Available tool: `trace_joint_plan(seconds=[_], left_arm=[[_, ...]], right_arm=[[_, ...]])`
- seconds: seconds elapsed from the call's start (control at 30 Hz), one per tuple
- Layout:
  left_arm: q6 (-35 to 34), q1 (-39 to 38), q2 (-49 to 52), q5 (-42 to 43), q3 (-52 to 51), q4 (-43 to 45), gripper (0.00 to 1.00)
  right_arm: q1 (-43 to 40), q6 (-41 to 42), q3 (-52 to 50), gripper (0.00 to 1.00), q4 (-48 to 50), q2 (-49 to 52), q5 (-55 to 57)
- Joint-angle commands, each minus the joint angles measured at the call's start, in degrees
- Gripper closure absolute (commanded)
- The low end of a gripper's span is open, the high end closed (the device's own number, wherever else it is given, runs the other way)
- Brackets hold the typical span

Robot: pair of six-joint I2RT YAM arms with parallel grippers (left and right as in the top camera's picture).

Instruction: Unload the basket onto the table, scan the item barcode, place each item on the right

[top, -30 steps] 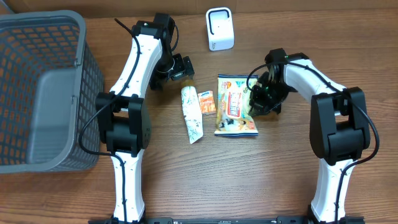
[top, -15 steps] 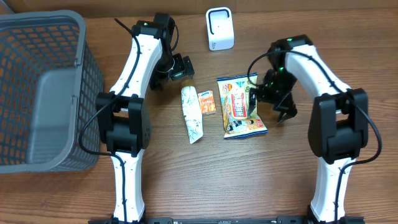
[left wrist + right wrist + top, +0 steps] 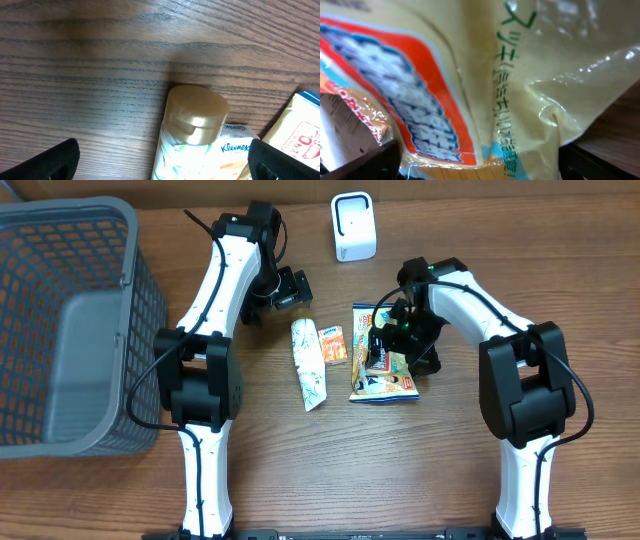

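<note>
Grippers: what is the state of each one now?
Left gripper: open, holding nothing.
Right gripper: open, jaws wide astride the snack bag.

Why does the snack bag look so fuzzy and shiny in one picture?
Right wrist view: the camera is close to the snack bag, so its print blurs and the plastic glares. Overhead view: sharp, evenly lit. Left wrist view: the gold cap looks clear.

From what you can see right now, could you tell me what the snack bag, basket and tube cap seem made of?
Snack bag: thin glossy plastic film, judging by creases and sharp highlights.
Basket: grey, matte, likely moulded plastic, with a regular lattice wall.
Tube cap: gold, satin sheen, probably plastic, though metal cannot be excluded.
</note>
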Motion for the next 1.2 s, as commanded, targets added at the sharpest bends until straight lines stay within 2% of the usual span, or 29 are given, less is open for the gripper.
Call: trace_joint_plan(seconds=[0.0, 0.07, 0.13, 0.17, 0.27, 0.33, 0.37, 0.5, 0.77, 1.0, 1.1, 1.13, 1.17], left_arm=[[-0.13, 0.24, -1.05, -0.72, -0.24, 0.04, 0.00], [-0.13, 0.24, -1.05, -0.72, -0.24, 0.04, 0.00], [-0.13, 0.24, -1.05, -0.74, -0.24, 0.04, 0.00], [-0.13, 0.24, -1.05, -0.72, -0.24, 0.04, 0.00], [-0.13, 0.24, -1.05, -0.72, -0.24, 0.04, 0.00], [-0.13, 0.24, -1.05, -0.72, -0.24, 0.04, 0.00], [-0.13, 0.24, -1.05, -0.72, -0.24, 0.04, 0.00], [-0.13, 0.24, -1.05, -0.72, -0.24, 0.04, 0.00], [-0.13, 0.24, -1.05, -0.72, -0.24, 0.04, 0.00], [-0.13, 0.24, -1.05, -0.72, -0.24, 0.04, 0.00], [-0.13, 0.24, -1.05, -0.72, -0.24, 0.04, 0.00], [-0.13, 0.24, -1.05, -0.72, -0.24, 0.04, 0.00], [-0.13, 0.24, -1.05, -0.72, -0.24, 0.04, 0.00]], right_arm=[[0.42, 5.84, -3.54, 0.02, 5.60, 0.11, -0.98], [0.42, 8.72, -5.95, 0.06, 9.66, 0.13, -0.98], [0.42, 10.51, -8.72, 0.15, 14.05, 0.13, -0.98], [0.42, 11.28, -9.90, 0.28, 15.98, 0.13, -0.50], [0.39, 11.34, -10.49, 0.58, 18.01, 0.13, 1.57], [0.33, 11.52, -10.10, 0.90, 18.53, 0.11, 2.51], [0.22, 11.50, -9.84, 0.96, 18.51, 0.11, 2.69], [-0.66, 12.20, -7.37, 0.96, 16.41, -0.68, 6.14], [-2.03, 14.47, 3.17, 0.96, 0.48, -7.10, 29.62], [-1.60, 11.69, 4.55, 0.96, -3.19, -10.43, 29.51], [-2.03, 11.58, 4.59, 0.90, -4.13, -10.47, 29.68], [-2.21, 10.95, 4.63, 0.84, -4.15, -10.47, 29.66], [-2.29, 10.75, 4.63, 0.65, -4.31, -10.45, 29.66]])
